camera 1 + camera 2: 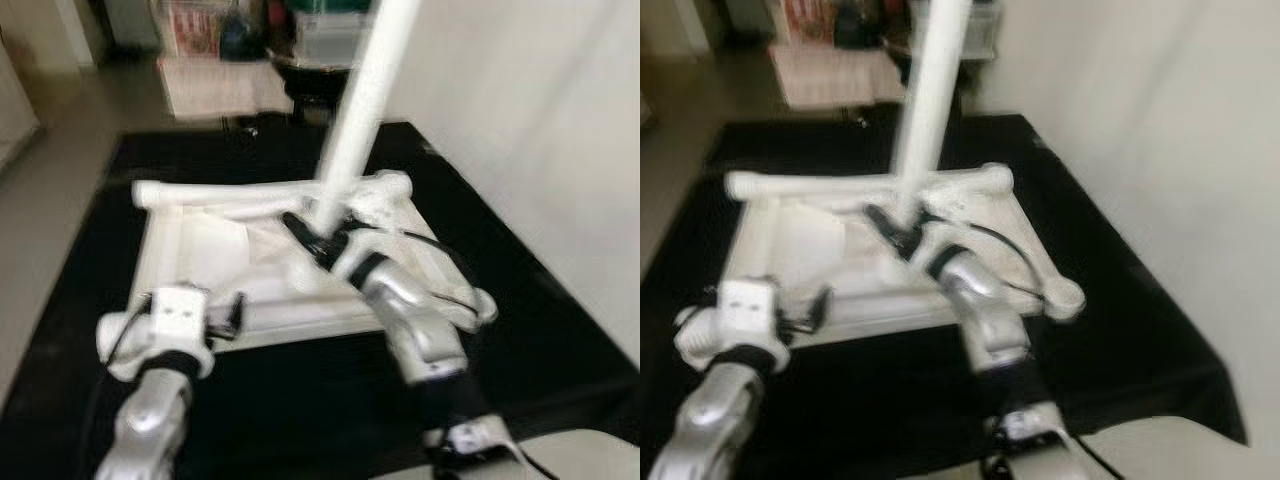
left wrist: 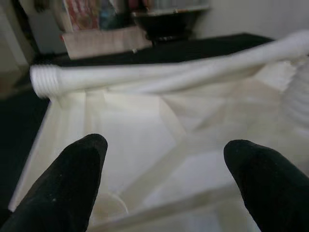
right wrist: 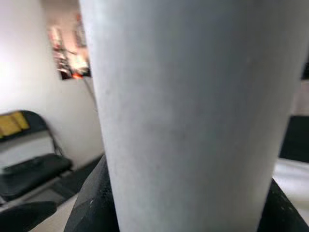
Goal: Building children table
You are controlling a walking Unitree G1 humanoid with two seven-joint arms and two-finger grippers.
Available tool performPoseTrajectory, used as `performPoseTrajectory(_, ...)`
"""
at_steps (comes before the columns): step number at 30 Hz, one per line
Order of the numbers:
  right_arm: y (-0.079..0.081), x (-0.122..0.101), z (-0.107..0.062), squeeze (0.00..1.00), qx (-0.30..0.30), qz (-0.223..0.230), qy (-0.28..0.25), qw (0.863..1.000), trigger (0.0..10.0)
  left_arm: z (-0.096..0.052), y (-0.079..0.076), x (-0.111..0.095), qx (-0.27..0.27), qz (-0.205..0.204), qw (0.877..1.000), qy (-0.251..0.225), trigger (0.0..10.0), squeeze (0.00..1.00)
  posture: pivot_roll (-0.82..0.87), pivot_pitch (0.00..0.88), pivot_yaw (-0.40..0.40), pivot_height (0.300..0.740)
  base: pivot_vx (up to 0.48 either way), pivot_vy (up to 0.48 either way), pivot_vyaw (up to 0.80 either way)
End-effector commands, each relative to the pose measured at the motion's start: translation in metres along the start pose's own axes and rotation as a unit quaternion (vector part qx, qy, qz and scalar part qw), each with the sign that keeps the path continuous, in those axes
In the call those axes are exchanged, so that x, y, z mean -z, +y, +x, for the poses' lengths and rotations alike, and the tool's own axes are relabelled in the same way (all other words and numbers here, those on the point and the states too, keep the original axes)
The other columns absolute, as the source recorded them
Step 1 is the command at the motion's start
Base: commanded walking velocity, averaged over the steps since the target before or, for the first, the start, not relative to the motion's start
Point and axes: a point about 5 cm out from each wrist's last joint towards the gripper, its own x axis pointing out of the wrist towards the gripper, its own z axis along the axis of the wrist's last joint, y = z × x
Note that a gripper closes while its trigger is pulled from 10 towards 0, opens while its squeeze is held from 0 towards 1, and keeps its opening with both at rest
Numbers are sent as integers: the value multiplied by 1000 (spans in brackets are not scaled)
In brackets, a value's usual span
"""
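The white table top [image 1: 210, 250] lies upside down on a black mat [image 1: 90, 250]. One white leg [image 1: 365, 100] is held nearly upright in the air above it, and my right gripper [image 1: 312, 235] is shut on its lower end. In the right wrist view that leg [image 3: 188, 106] sits between the black fingers [image 3: 91, 208]. A second leg [image 1: 230, 193] lies along the far edge, its threaded end [image 2: 43, 79] pointing left. A third leg [image 1: 1045, 265] lies along the near edge. My left gripper [image 1: 235, 315] is open at the near left edge, its fingers [image 2: 72, 174] spread over the underside.
A white wall [image 1: 540, 120] runs close along the mat's right side. Beyond the mat stand a pale board [image 1: 215, 85], a dark pot [image 1: 310, 70] and shelves of clutter [image 1: 200, 30]. A black chair [image 3: 34, 169] stands by a wall. Bare floor [image 1: 50, 150] lies to the left.
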Motion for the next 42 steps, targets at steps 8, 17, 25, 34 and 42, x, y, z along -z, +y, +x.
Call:
performPoseTrajectory(8,-6,-7,2,0,16,-15,-15,1000,10000,2,-6,4,14,-14,1000,-1,10000,0,-117,0,-56,740,0,0,476)
performPoseTrajectory(17,-7,-6,2,0,18,-10,-16,1000,10000,2,-9,9,34,-27,999,4,10000,0,-124,0,-64,740,0,-264,0)
performPoseTrajectory(25,-10,-6,2,0,24,-19,-11,999,10000,2,-10,12,37,-32,999,6,10000,0,-135,0,-56,740,0,-391,0)
performPoseTrajectory(34,-13,-6,3,0,40,-22,-11,999,10000,1,-8,13,35,-32,999,7,10000,0,-127,0,-59,740,0,-303,0)
performPoseTrajectory(42,-16,-7,1,0,59,-30,-7,998,10000,-1,-3,15,15,-21,1000,17,10000,0,-123,0,-55,740,0,-32,0)
